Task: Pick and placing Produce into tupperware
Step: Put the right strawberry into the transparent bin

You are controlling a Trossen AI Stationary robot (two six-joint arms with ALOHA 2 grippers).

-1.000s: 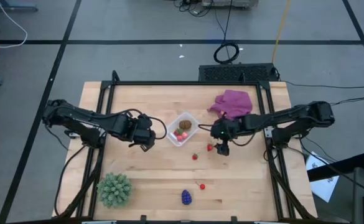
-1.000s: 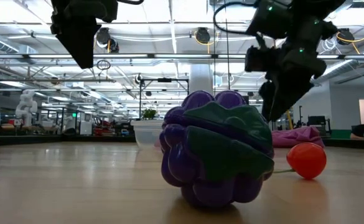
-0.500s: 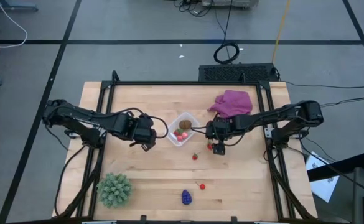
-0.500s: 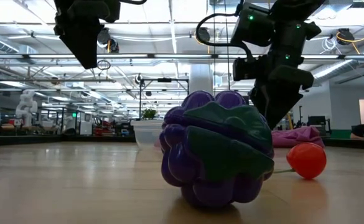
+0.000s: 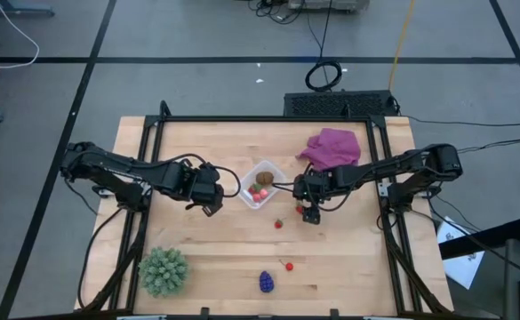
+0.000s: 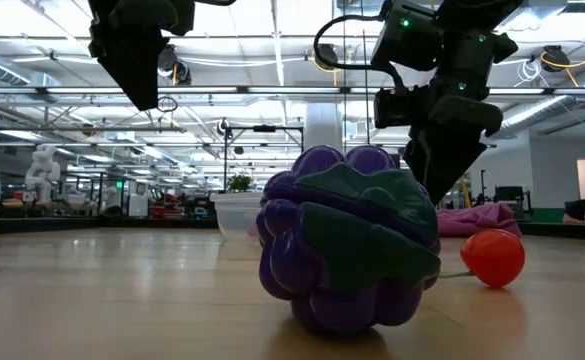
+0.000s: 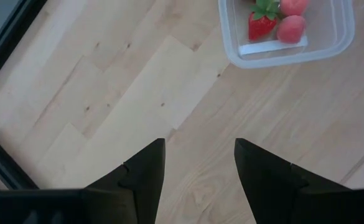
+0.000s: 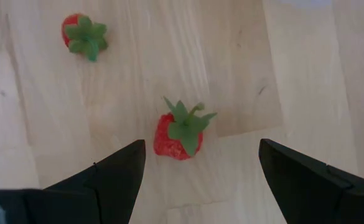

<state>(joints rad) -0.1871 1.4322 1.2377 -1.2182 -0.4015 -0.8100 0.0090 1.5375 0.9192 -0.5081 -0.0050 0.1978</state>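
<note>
The clear tupperware stands at mid-table with a strawberry, pink pieces and a brown oval inside. My right gripper hangs open just right of the tub, pointing steeply down. Its fingers stand on either side of a strawberry that lies on the wood, without touching it. A second strawberry lies nearby. A cherry and the purple grape bunch rest near the front edge. My left gripper hovers open left of the tub.
A green spiky ball plant sits at the front left corner. A magenta cloth lies at the back right. Wood with a few fruits on it stretches between the tub and the front edge.
My right gripper has gone toward the table's left edge and slightly down, coming over the strawberry beside the tub, still open. The fruits lie where they were.
</note>
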